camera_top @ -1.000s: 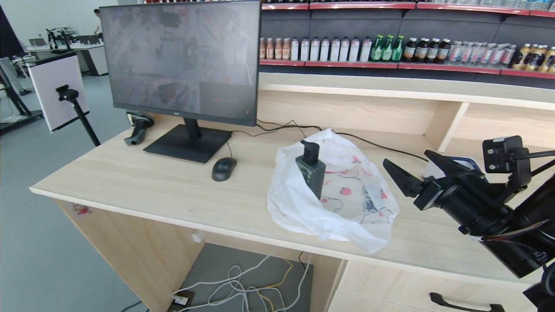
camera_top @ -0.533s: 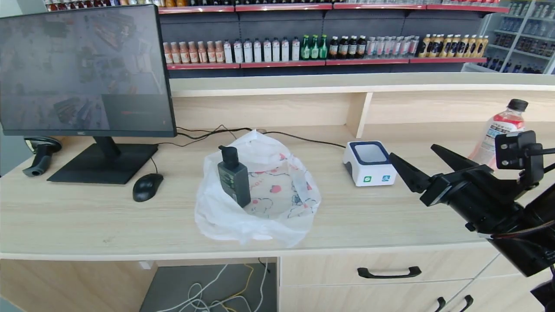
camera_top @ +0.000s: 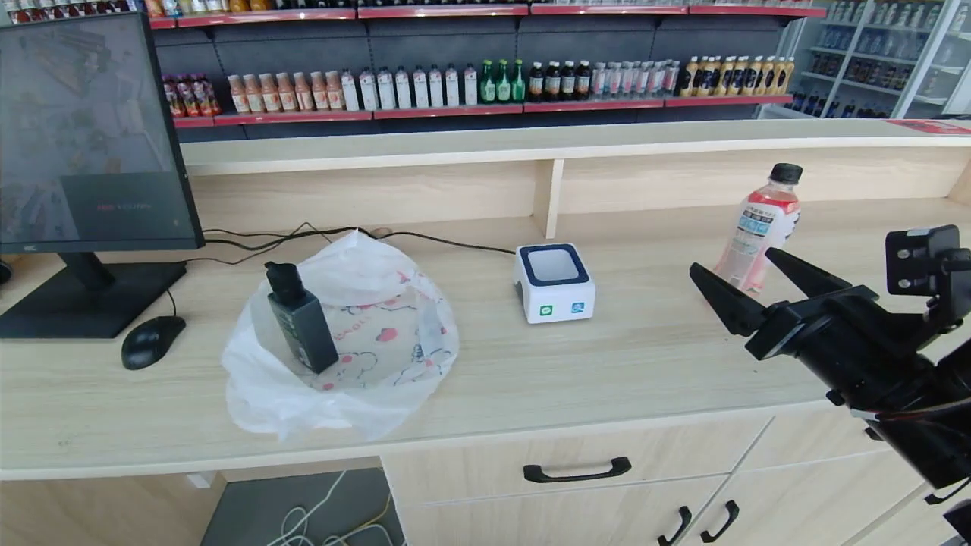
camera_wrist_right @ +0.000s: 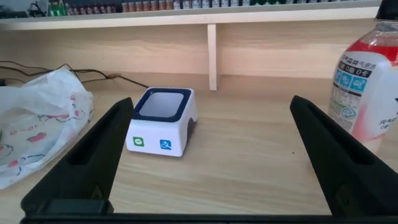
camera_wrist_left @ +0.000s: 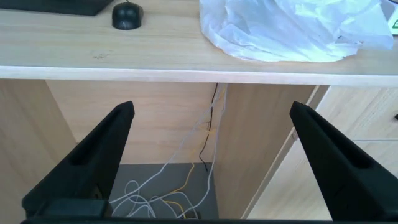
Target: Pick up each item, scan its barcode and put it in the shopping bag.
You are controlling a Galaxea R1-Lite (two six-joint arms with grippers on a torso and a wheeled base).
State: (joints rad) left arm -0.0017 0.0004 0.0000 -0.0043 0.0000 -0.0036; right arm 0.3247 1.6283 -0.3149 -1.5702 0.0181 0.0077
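Right gripper (camera_top: 730, 259) is wide open and empty, held above the right end of the counter (camera_top: 630, 364), near the upright pink drink bottle (camera_top: 758, 224). The scanner (camera_top: 554, 282) sits mid-counter, between the bottle and the shopping bag (camera_top: 356, 394). A dark pump bottle (camera_top: 301, 326) stands tilted in the bag. Left gripper (camera_wrist_left: 211, 107) is wide open and empty, low in front of the counter edge.

My right end effector (camera_top: 732, 262) is matte black all over; its two fingers (camera_top: 721, 303) are long, flat-sided wedges tapering to points; behind them sit a blocky black housing (camera_top: 834, 341) and a thick rounded wrist (camera_top: 914, 436); a black bracket (camera_top: 922, 258) with small round holes stands above; my left end effector (camera_wrist_left: 211, 107) has the same black wedge fingers.
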